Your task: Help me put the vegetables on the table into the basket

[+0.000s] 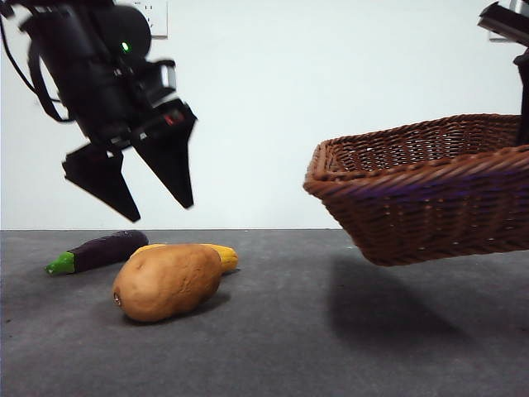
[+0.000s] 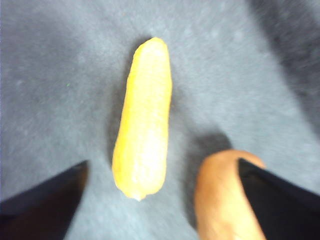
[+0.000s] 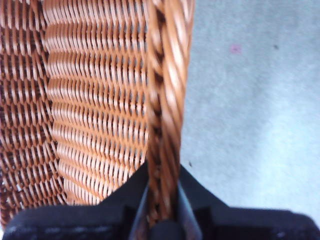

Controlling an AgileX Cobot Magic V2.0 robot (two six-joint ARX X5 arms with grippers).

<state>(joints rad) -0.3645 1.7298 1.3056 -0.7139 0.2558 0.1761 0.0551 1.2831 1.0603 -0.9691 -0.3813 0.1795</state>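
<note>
The left hand (image 2: 160, 200), jaws spread and empty, is poised over the yellow-orange vegetable (image 2: 143, 120), its long axis running 12-to-6 between them (potato (image 2: 225, 200) at 4 o'clock); the basket (image 3: 165, 75) is gripped by the right hand (image 3: 162, 210).

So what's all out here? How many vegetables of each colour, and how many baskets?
Purple eggplant: 1
Tan-brown potato: 1
Yellow-orange vegetable: 1
Brown wicker basket: 1, held off the table by the right gripper
Total: 4 things, 3 of them vegetables, all 3 lying on the table, none in the basket yet.
</note>
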